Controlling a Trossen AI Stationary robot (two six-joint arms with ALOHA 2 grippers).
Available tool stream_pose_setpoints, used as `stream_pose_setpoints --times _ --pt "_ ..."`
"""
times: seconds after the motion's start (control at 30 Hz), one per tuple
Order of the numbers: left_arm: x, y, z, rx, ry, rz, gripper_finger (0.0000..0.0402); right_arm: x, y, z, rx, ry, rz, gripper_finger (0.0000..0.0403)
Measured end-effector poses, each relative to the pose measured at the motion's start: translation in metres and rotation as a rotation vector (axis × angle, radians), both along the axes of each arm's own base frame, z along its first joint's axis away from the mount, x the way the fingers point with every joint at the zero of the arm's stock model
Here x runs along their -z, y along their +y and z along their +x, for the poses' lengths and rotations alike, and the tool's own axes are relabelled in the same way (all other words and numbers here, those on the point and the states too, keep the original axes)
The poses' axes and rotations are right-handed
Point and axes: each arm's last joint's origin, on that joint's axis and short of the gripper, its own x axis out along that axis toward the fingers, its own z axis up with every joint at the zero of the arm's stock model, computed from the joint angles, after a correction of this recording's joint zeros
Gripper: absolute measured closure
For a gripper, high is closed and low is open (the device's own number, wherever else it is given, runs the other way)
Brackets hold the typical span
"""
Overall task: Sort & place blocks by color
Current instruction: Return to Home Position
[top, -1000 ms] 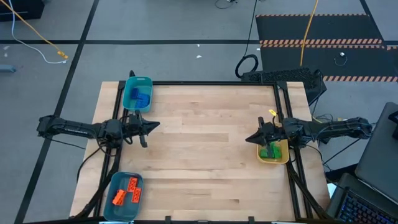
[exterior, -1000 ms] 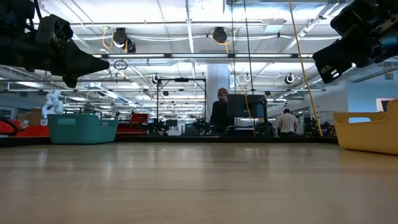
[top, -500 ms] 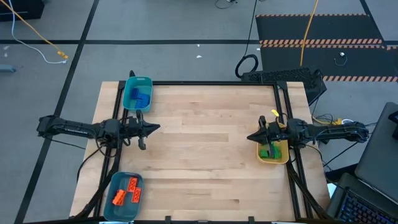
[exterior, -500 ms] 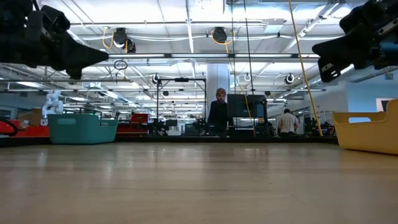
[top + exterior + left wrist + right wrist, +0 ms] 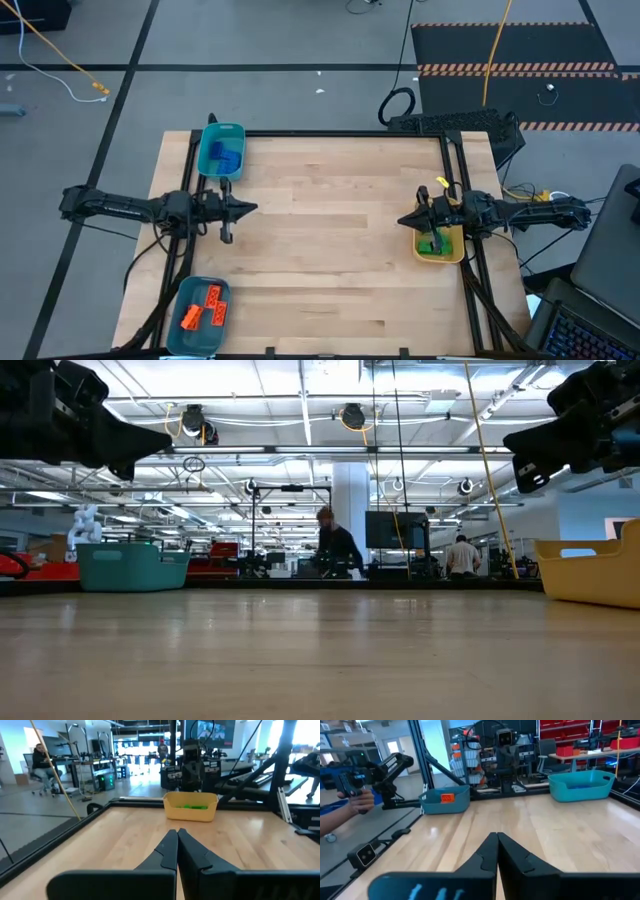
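The blocks lie sorted in three bins. Blue blocks [image 5: 225,155] sit in the teal bin [image 5: 207,160] at the table's far left corner. Orange blocks [image 5: 203,305] are in the teal bin [image 5: 182,335] at the near left corner. Green blocks [image 5: 435,243] fill the yellow bin [image 5: 452,256] at the right edge. My left gripper [image 5: 253,207] hovers shut above the left side of the table, between the two teal bins. My right gripper [image 5: 401,222] hovers shut just left of the yellow bin. Both hold nothing; their fingertips meet in the wrist views [image 5: 177,832] [image 5: 497,836].
The wooden table top [image 5: 330,250] between the two grippers is bare. A black frame rail [image 5: 455,170] runs along the table's sides. In the right wrist view a person's hand [image 5: 360,800] shows beyond the table's near left side. People stand in the room behind [image 5: 335,550].
My left gripper has risen a little and stays over the same spot. My right gripper tipped nearer to level early in the second, then kept still. A person in the room behind the table has walked toward the left.
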Motion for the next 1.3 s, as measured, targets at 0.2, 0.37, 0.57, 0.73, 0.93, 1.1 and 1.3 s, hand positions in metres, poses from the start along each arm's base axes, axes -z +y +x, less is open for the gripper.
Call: stream_pose_setpoints --times 0.2,0.37,0.57,0.73,0.93,1.1,1.3 --pt "-0.002 0.000 -0.001 0.001 -0.018 -0.007 0.0401 0.004 0.000 -0.001 -0.004 0.038 0.023 0.0403" --pt "0.003 0.000 -0.003 0.003 0.031 -0.031 0.0401 0.003 0.000 -0.004 -0.003 0.024 0.018 0.0403" --pt "0.003 0.001 -0.009 0.004 0.024 -0.046 0.0401 0.001 0.000 -0.009 -0.001 -0.008 0.017 0.0403" --pt "0.007 0.001 -0.016 0.004 0.050 -0.070 0.0401 0.000 0.000 -0.011 0.003 -0.028 0.025 0.0403" --pt "0.002 0.000 -0.021 0.031 -0.005 -0.064 0.0401 0.001 0.000 -0.011 0.002 -0.014 0.029 0.0403" --pt "0.004 -0.001 -0.020 0.066 0.018 -0.055 0.0401 0.001 0.000 -0.011 0.000 -0.012 0.027 0.0403" --pt "0.005 -0.003 -0.019 0.121 0.033 0.012 0.0401 0.001 0.000 -0.011 -0.006 -0.006 0.026 0.0403"
